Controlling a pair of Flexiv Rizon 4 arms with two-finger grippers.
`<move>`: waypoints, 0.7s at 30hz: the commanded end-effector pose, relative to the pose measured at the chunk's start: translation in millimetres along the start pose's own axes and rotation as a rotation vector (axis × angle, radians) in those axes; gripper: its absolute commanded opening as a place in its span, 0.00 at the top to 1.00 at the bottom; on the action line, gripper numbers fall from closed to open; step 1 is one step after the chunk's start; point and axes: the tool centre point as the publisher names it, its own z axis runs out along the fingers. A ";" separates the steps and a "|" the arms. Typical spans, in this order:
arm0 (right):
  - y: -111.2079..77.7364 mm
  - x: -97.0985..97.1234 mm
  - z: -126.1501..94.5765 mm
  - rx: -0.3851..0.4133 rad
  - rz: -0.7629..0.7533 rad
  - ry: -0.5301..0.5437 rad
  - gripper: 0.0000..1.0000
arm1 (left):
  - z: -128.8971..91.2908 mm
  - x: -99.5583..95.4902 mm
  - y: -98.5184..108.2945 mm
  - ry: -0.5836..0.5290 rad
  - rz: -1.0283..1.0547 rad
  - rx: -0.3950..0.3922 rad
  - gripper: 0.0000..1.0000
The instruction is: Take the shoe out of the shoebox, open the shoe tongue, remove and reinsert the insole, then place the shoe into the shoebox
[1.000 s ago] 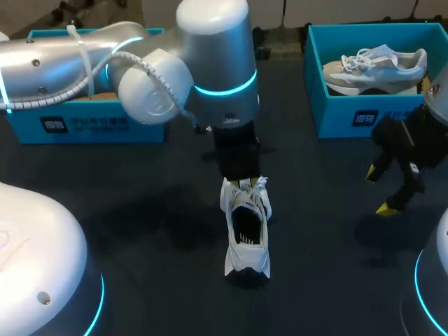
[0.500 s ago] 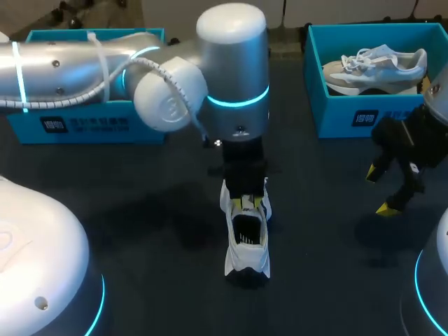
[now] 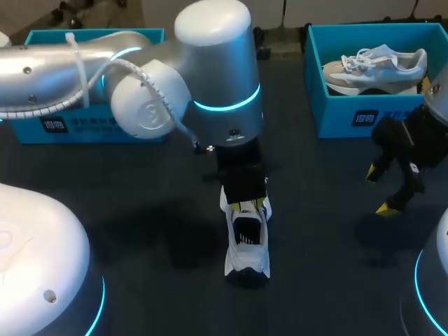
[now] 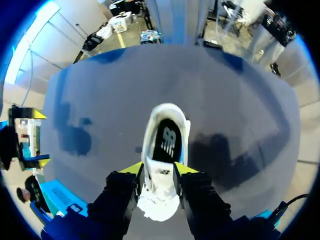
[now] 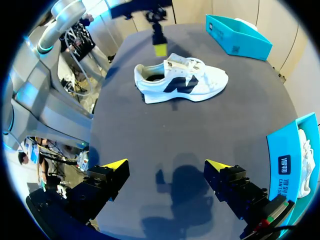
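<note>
A white sneaker with a black insole [image 3: 246, 245] stands at the dark table [image 3: 140, 210]'s middle. Our left gripper [image 4: 159, 170] straddles its tongue; we cannot tell whether it grips. Our right gripper [image 5: 166, 166] hovers open and empty by the right edge, before a teal cardboard shoebox [image 3: 350, 112].

Head cam gives you a high look-down from behind, shoe [image 3: 246, 238] centre frame. Left wrist cam sits close above it; right wrist sees it side-on from well back.
</note>
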 end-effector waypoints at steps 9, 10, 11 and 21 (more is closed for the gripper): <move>0.1 0.1 0.6 0.003 0.001 -0.001 0.00 | -34.7 18.0 -31.7 0.172 -0.238 -0.120 0.00; 0.1 0.1 0.6 0.003 0.001 -0.001 0.00 | -34.7 18.0 -31.7 0.172 -0.238 -0.120 0.00; 0.1 0.1 0.6 0.003 0.001 -0.001 0.00 | -34.7 18.0 -31.7 0.172 -0.238 -0.120 0.00; 0.1 0.1 0.6 0.003 0.001 -0.001 0.00 | -34.7 18.0 -31.7 0.172 -0.238 -0.120 0.00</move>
